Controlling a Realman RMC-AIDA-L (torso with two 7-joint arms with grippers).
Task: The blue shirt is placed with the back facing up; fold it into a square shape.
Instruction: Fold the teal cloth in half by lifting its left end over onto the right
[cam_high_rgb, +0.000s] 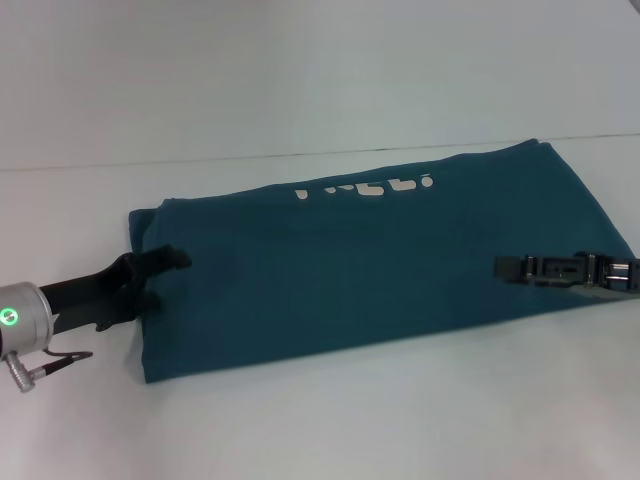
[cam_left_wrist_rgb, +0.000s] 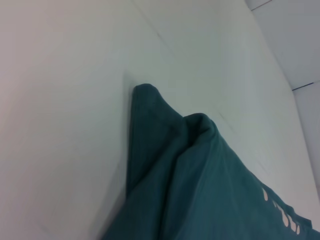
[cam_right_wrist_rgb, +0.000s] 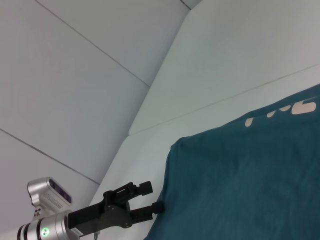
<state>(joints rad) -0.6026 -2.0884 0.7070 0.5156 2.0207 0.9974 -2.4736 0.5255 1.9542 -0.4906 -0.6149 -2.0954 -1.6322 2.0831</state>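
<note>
The blue shirt (cam_high_rgb: 380, 260) lies folded into a long band across the white table (cam_high_rgb: 300, 80). Part of its white lettering (cam_high_rgb: 365, 188) shows along the far fold. My left gripper (cam_high_rgb: 163, 278) is open at the shirt's left end, one finger over the cloth and the other by its edge. The right wrist view shows the same left gripper (cam_right_wrist_rgb: 151, 196) with its jaws apart, the lower finger touching the shirt (cam_right_wrist_rgb: 240, 180). My right gripper (cam_high_rgb: 510, 268) hangs well above the shirt's right end, seen edge-on. The left wrist view shows a bunched corner of the shirt (cam_left_wrist_rgb: 160, 125).
Bare white tabletop surrounds the shirt on all sides. The tabletop continues beyond a seam behind the shirt. No other objects are in view.
</note>
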